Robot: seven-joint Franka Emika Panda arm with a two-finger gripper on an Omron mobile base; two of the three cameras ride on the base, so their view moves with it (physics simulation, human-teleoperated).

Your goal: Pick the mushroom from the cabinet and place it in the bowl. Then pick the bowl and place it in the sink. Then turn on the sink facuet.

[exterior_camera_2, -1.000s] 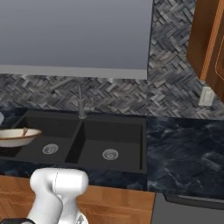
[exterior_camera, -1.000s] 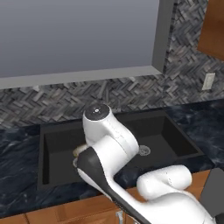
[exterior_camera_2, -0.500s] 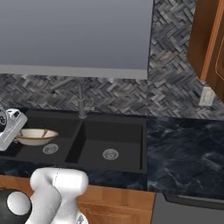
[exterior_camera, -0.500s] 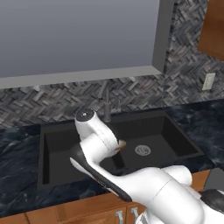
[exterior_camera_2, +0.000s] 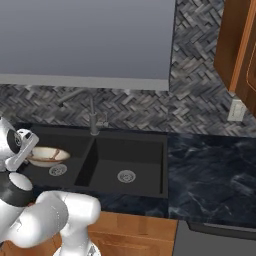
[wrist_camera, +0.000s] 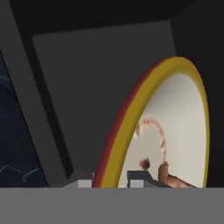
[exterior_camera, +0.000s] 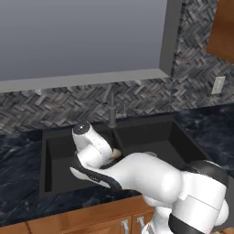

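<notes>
My gripper (wrist_camera: 111, 180) is shut on the tan-orange rim of the bowl (wrist_camera: 175, 127), one finger inside and one outside. The bowl (exterior_camera_2: 45, 156) hangs roughly level in the left basin of the black sink (exterior_camera_2: 145, 150), with my gripper (exterior_camera_2: 29, 154) at its left rim. A small brown lump, the mushroom (wrist_camera: 165, 173), lies in the cream-white inside near the held rim. In the left base view my arm hides most of the bowl (exterior_camera: 115, 153); just a sliver shows. The dark faucet (exterior_camera_2: 92, 116) stands behind the divider between the basins. The wooden cabinet (exterior_camera_2: 239, 47) hangs at the upper right.
Dark marble counter (exterior_camera_2: 210, 175) runs right of the sink and along its front (exterior_camera: 18, 183). A herringbone backsplash (exterior_camera_2: 195, 100) carries a wall outlet (exterior_camera_2: 236, 110). A silver drain (exterior_camera_2: 126, 176) sits in the right basin, another (exterior_camera_2: 57, 170) below the bowl.
My arm has swung toward the sink, carrying the bowl from the left edge of the right base view rightward into the left basin. The grip has stayed shut.
</notes>
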